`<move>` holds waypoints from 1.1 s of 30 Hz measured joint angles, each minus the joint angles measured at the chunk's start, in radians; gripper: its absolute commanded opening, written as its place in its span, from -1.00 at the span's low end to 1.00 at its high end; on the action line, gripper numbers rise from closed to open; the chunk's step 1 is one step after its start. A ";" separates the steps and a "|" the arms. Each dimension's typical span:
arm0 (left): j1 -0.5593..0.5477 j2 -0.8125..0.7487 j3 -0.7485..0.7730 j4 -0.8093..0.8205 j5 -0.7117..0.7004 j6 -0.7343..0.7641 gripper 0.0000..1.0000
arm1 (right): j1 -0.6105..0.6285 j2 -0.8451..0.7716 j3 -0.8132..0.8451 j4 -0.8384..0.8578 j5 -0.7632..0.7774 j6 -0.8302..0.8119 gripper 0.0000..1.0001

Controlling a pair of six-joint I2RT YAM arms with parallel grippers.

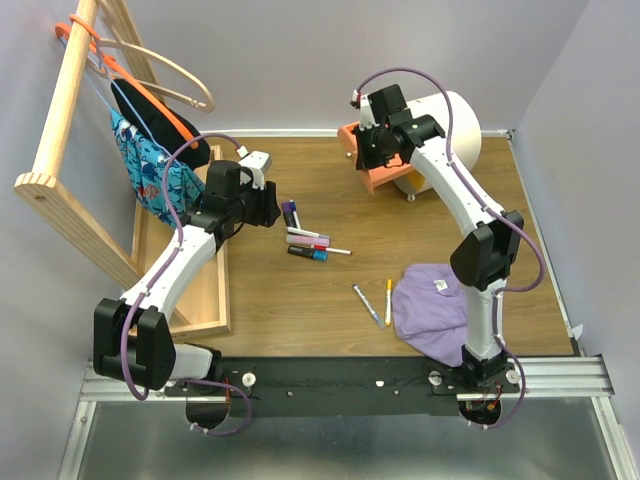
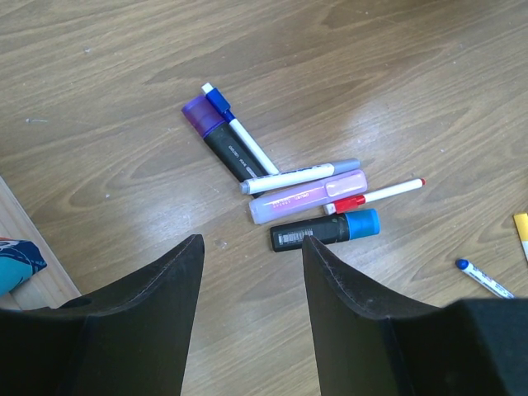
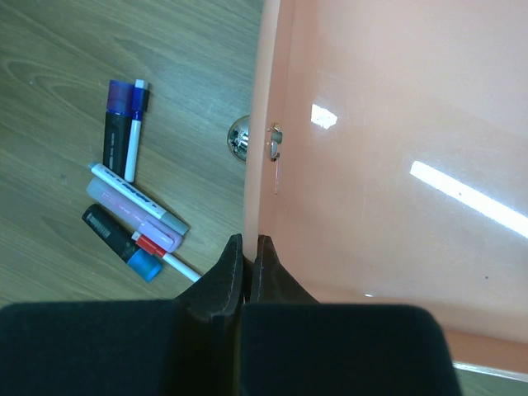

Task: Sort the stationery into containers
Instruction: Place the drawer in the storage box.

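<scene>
Left wrist view: note left gripper (image 2: 252, 247) roughly half open, empty, hovering above desk (image 2: 412, 66) just short of pink bar (image 2: 307, 196). Expect a double pick or scatter, given pink bar touching white pen (image 2: 297, 176) and blue-capped marker (image 2: 326, 231). Further right, note right gripper (image 3: 246, 247) fully closed, holding front wall of pulled-out orange drawer (image 3: 396, 165); beware a slip nudging it shut.

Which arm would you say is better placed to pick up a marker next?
Left: the left gripper, open, hovers close to the marker cluster, whereas the right gripper is shut on the orange drawer's front edge, farther away.
</scene>
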 measured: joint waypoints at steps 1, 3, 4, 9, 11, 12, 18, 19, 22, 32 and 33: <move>0.000 0.000 0.000 0.000 0.001 0.000 0.21 | -0.003 0.000 0.000 0.000 0.000 -0.001 -0.99; 0.000 0.000 0.000 0.000 0.002 0.000 0.21 | -0.007 0.000 0.000 0.000 -0.001 -0.001 -0.99; 0.000 0.000 0.000 0.000 0.002 0.000 0.21 | -0.009 0.000 0.002 0.000 -0.001 -0.001 -0.99; 0.000 0.000 0.000 0.000 0.003 -0.001 0.22 | -0.020 0.000 0.012 -0.001 -0.001 0.000 -0.99; 0.000 0.000 0.000 0.000 0.004 -0.003 0.23 | -0.029 0.000 0.020 -0.001 0.002 -0.002 -0.99; 0.000 0.000 0.000 0.000 0.004 -0.004 0.28 | -0.036 0.000 0.022 -0.001 0.002 -0.002 -0.99; 0.000 0.012 0.000 0.001 0.010 -0.008 0.29 | -0.059 0.000 0.023 0.000 0.011 -0.008 -0.99; 0.000 0.015 0.000 0.001 0.011 -0.009 0.29 | -0.059 0.000 0.023 0.000 0.012 -0.009 -0.99; 0.000 0.018 0.000 0.001 0.011 -0.012 0.29 | -0.059 0.000 0.023 0.000 0.013 -0.012 -0.99; 0.000 0.018 0.000 0.001 0.017 -0.019 0.30 | -0.059 -0.002 0.011 -0.001 0.034 -0.037 -0.99; 0.000 0.018 0.000 0.002 0.018 -0.019 0.30 | -0.059 -0.002 0.011 -0.001 0.034 -0.043 -0.99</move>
